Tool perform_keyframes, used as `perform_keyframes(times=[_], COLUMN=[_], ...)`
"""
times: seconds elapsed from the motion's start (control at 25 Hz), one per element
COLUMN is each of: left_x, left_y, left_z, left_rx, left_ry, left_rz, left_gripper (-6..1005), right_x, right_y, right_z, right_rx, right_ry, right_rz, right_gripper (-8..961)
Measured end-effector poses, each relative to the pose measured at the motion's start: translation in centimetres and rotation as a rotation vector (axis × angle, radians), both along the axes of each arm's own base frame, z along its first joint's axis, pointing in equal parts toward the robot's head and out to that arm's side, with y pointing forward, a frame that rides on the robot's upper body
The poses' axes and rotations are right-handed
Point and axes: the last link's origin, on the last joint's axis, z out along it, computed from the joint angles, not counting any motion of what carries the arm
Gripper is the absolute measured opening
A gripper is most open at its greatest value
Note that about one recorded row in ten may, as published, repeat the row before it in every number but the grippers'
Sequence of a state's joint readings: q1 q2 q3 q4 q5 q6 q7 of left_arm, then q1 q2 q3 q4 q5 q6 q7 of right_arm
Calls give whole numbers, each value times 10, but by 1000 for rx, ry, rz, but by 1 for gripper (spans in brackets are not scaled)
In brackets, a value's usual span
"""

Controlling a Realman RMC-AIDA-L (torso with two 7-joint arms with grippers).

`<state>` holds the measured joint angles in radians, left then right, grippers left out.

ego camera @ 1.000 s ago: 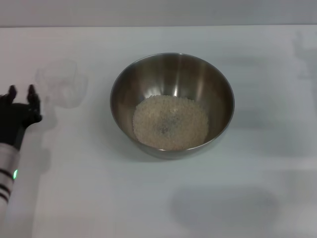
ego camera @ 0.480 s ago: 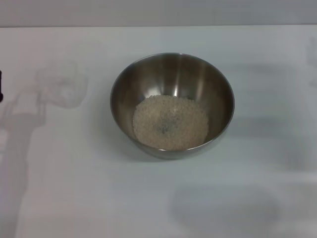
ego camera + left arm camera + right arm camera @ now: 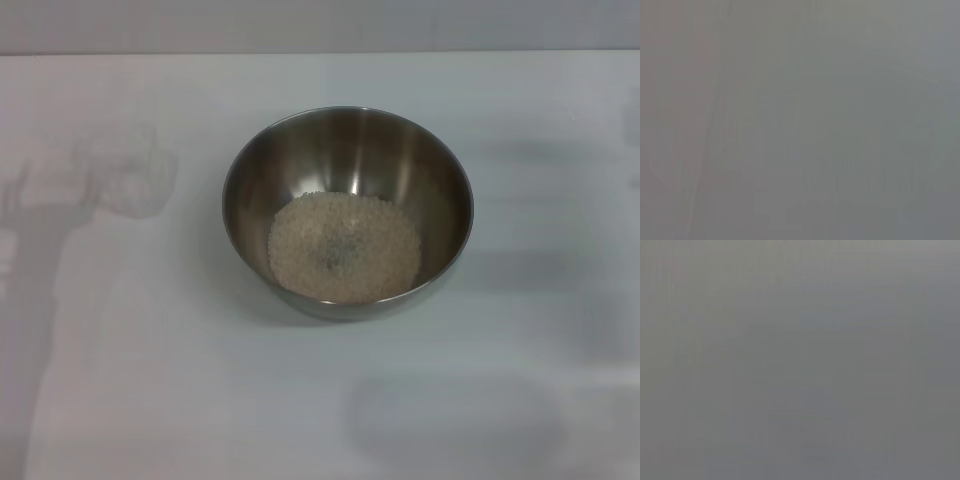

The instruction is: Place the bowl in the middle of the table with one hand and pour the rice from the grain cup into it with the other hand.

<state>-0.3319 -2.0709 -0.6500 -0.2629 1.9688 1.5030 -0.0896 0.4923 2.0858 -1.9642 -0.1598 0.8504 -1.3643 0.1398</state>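
Stainless steel dominates what we see from the head view: the bowl sits upright near the middle of the tabletop, its brushed grey inside catching a few pale streaks of light on the far wall. We find the rice lying inside it as a low, round, off-white layer that covers the bottom and reaches a little way up the curved sides, with a slightly darker patch at its centre. None of the grains that we can make out lie outside the rim.

To the robot's left of the bowl, well apart from it, we see the grain cup resting on the tabletop, a faint, frosty, clear shape that barely stands out from the white surface. We cannot tell whether anything is in it.

Neither arm appears in the head view; only soft shadows fall across the tabletop on the left side and near the front. Both wrist views give us plain grey with nothing to distinguish, but the left jaws are opening wide; we cannot tell how the right pair of jaws stands.
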Motion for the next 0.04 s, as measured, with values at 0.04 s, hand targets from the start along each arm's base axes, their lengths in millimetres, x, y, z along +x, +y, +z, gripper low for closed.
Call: perform_keyframes(times=[0.04], left_x=[0], left_y=[0], left_z=[0], left_rx=[2], left_ry=[-2], left_rz=[0], left_gripper=[756], right_x=[-1], right_y=[0], right_z=[-1], right_rx=[-7], right_ry=[-5], right_rz=[5], right_gripper=[566])
